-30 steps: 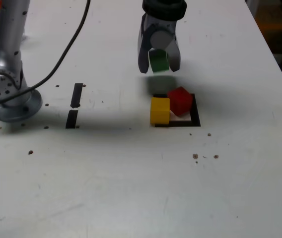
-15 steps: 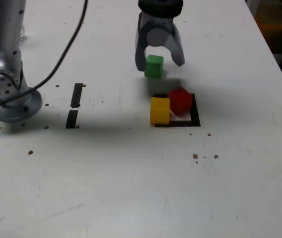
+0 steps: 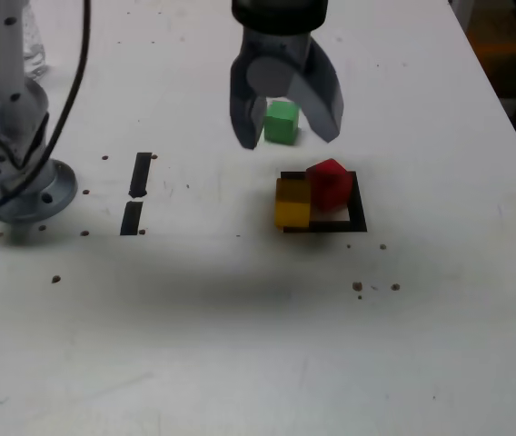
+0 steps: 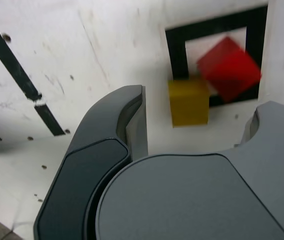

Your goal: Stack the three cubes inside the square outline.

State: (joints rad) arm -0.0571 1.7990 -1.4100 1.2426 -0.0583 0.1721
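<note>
The green cube (image 3: 282, 123) rests on the table just behind the square outline (image 3: 359, 214), apart from the other two. The red cube (image 3: 329, 184) sits turned inside the outline. The yellow cube (image 3: 292, 202) lies against it, over the outline's edge on the exterior view's left. My gripper (image 3: 287, 136) hangs open in front of the green cube, with a finger showing on either side and nothing held. In the wrist view the gripper (image 4: 200, 100) looks down on the yellow cube (image 4: 188, 101), the red cube (image 4: 229, 68) and the outline (image 4: 174, 55). The green cube is hidden there.
Two short black tape strips (image 3: 137, 193) lie on the exterior view's left of the cubes. The arm's base (image 3: 13, 173) and a black cable (image 3: 76, 73) stand at the far left. Small dark specks (image 3: 374, 287) dot the white table (image 3: 258, 354).
The gripper opened and let go of the green cube, which dropped to the table behind the outline. The gripper then rose and moved away from it. The red and yellow cubes stayed put.
</note>
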